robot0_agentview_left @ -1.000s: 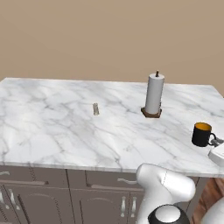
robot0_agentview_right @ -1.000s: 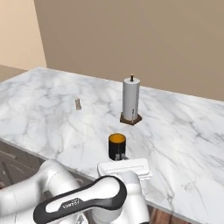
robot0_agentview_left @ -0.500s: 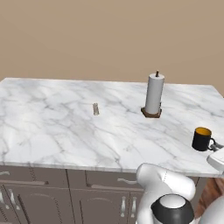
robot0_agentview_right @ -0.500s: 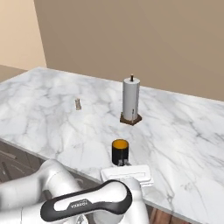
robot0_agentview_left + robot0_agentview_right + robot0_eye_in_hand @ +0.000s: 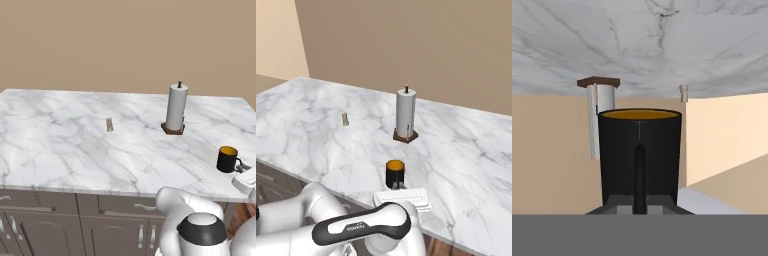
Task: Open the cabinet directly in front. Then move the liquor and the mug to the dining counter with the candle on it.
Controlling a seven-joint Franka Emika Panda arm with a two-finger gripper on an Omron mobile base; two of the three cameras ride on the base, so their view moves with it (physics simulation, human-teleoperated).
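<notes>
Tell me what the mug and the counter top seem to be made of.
The mug looks like glazed ceramic: plain black outside, orange-yellow inside, though the render leaves it open. The counter top looks like polished marble: white with grey veins.

Black mug (image 5: 228,159) just left of the gripper (image 5: 247,179) at the bench (image 5: 75,150) right edge, paper-towel roll (image 5: 176,108) farther left-back, tiny candle (image 5: 109,124) well left.
</notes>
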